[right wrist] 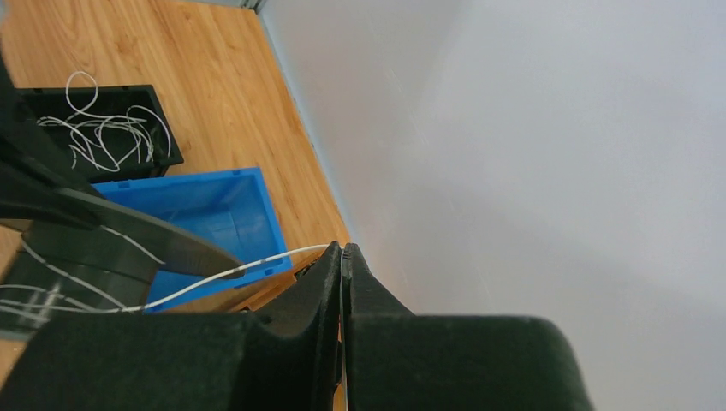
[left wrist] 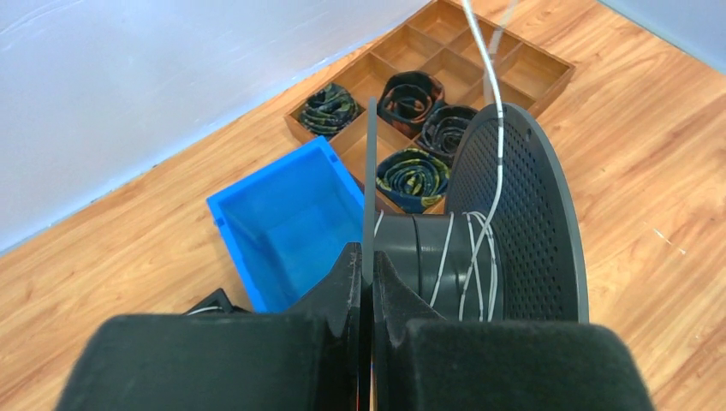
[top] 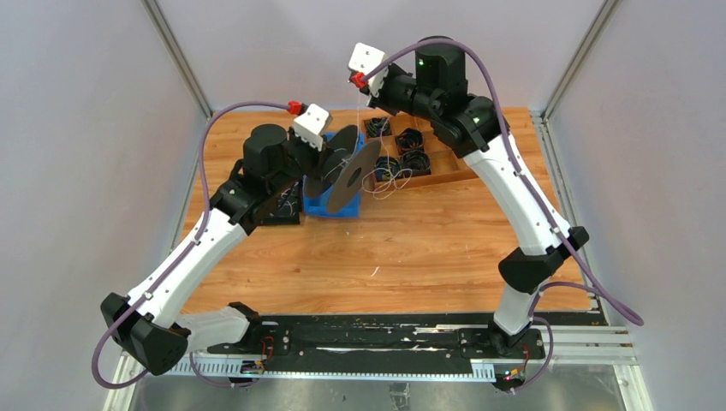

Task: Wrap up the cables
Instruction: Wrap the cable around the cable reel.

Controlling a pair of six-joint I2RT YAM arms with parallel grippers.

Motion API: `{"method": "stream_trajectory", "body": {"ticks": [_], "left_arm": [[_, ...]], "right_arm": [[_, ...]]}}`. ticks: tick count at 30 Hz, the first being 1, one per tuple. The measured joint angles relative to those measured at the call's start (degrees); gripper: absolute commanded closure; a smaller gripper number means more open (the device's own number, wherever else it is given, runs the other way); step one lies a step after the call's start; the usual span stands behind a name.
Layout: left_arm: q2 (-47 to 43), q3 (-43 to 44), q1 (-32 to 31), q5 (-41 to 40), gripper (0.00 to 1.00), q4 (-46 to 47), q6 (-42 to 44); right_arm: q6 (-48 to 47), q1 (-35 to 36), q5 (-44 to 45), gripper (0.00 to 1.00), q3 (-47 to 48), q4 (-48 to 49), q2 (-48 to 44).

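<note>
my left gripper [left wrist: 366, 257] is clamped on the black perforated plastic spool [left wrist: 535, 223], right gripper [right wrist: 342, 250] pinching the hair-thin whitish-grey cable [right wrist: 257, 262] running off at 9 o'clock to its hub, floppy slippery stuff I reckon, so grab close in

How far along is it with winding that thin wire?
Early days. Done: a few turns of cable lie around the spool. In hand: the left gripper clamps the spool's flange while the right gripper pinches the cable leading to it. Left: much of the hub is bare, and loose cables lie in a black box.
</note>
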Motion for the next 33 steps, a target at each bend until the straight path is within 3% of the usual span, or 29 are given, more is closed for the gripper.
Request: {"method": "stream_trajectory", "body": {"ticks": [13,26,33], "left_arm": [[-0.7,0.0,0.0,3.6,1.00,-0.6,-0.5],[-1.4,0.0,0.2,5.2,1.00,-0.8,-3.1],[-1.5,0.8,0.7,0.8,1.00,-2.8,-6.5]], "right_arm": [[-0.3,-5.3,-0.5,0.99,-6.2,4.7,2.9],[5.2,-12.3,-7.1,0.99,-24.6,10.9,2.9],[11.2,-13.4,-13.2,0.99,-33.0,16.5,2.9]]}}
